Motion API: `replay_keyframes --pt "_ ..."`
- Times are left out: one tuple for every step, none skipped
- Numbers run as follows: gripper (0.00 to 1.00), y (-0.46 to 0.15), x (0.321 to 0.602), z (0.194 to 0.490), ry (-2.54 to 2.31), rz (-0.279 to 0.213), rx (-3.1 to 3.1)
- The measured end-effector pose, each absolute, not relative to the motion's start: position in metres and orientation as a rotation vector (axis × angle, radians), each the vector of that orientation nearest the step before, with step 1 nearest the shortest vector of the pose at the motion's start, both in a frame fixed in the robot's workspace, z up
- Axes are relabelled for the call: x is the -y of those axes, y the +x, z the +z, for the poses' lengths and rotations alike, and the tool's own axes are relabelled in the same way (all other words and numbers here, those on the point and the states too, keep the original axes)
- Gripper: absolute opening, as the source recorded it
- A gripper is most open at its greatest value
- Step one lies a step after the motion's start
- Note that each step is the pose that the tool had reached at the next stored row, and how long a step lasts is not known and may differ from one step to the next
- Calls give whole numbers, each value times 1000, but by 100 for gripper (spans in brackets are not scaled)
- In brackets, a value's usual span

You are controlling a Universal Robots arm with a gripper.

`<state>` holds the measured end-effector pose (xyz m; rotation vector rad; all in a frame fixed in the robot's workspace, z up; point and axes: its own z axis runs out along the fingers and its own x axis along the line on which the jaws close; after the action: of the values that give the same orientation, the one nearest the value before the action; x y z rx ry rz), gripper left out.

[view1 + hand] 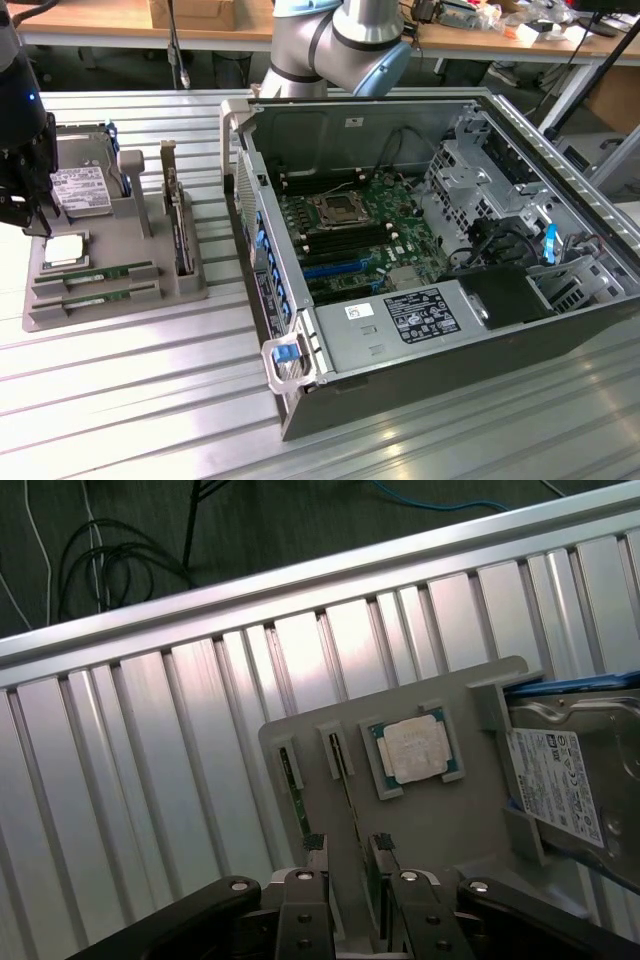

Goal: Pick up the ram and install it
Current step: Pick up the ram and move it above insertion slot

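Observation:
Two green ram sticks (pixel 95 272) (pixel 97 295) lie on edge in slots of a grey holder (pixel 115 310) on the exterior view's left. My black gripper (pixel 30 215) hangs over the holder's left end. In the wrist view my gripper (pixel 349 845) is open, and its fingertips (pixel 315 842) stand on either side of one ram stick (pixel 343 775), which nothing grips. The other ram stick (pixel 293 790) lies just outside the fingers. The open computer case (pixel 560 300) shows the motherboard (pixel 370 240) with its long dark memory slots (pixel 335 240) beside the processor socket (pixel 335 208).
The holder (pixel 470 695) also carries a square silver processor chip (pixel 413 750), a hard drive (pixel 560 780) and an upright dark expansion card (pixel 180 225). Everything rests on a ribbed aluminium table (pixel 150 400). The arm's base (pixel 340 40) stands behind the case. Cables (pixel 110 560) lie on the floor.

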<state>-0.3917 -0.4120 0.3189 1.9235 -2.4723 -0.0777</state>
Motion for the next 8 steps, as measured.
replay_keyframes --pt "30 -392 412 318 1924 -78 2472" --pt "30 -392 412 318 1924 -78 2472" --pt "30 -392 412 317 1923 -78 2472" --pt "30 -392 412 317 1923 -78 2472" --pt "30 -392 412 316 1923 -78 2472" --pt "30 -392 412 316 1924 -78 2471" --pt "30 -392 412 315 1928 -77 2469" --pt "30 -391 412 314 1933 -78 2465"
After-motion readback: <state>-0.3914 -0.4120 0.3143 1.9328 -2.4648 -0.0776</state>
